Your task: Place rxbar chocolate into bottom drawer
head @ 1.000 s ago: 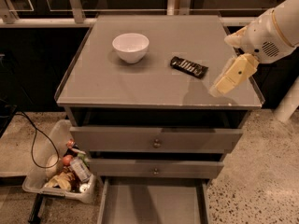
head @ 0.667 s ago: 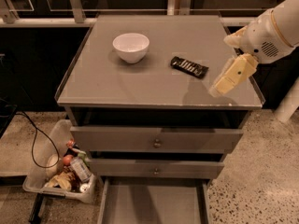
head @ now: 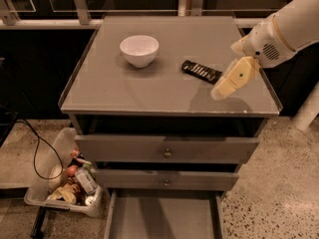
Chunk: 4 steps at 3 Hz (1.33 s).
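Hand (head: 222,88): over the counter (head: 124,91) near its right edge, shifted slightly left toward the rxbar chocolate (head: 201,71) since a second before; it was fully open. Rxbar chocolate: flat, right of centre, unmoved, as was the white bowl (head: 139,50) toward the back-left. Bottom drawer (head: 164,218): open below the front edge, gray floor showing; floor bin (head: 45,193) held mixed items.

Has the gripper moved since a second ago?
Yes. The gripper, above the cabinet top's right side, has edged left toward the rxbar chocolate, which has stayed put beside the white bowl.
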Available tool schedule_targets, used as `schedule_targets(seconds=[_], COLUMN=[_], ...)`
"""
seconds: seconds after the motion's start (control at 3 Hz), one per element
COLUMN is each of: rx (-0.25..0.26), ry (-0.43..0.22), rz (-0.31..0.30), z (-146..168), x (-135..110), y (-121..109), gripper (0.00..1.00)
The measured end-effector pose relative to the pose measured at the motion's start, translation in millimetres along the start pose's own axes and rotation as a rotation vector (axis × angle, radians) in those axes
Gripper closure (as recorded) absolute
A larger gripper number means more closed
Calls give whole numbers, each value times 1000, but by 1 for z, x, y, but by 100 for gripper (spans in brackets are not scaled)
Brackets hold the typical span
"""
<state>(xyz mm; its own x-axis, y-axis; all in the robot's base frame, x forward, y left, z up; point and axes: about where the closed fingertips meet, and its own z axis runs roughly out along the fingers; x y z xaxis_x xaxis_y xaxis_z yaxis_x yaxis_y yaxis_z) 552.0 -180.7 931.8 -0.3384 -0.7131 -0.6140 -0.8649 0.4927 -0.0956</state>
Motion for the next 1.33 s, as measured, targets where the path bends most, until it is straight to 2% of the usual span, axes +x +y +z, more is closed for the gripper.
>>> schedule_targets(seconds=[0.67, 1.0, 1.33], rx=[-45, -40, -23], ry=[-163, -222, -237], rz=[125, 131, 106], z=[38, 58, 76], x=[-3, -6, -9], y=[-41, -60, -72], gripper=[0, 0, 0])
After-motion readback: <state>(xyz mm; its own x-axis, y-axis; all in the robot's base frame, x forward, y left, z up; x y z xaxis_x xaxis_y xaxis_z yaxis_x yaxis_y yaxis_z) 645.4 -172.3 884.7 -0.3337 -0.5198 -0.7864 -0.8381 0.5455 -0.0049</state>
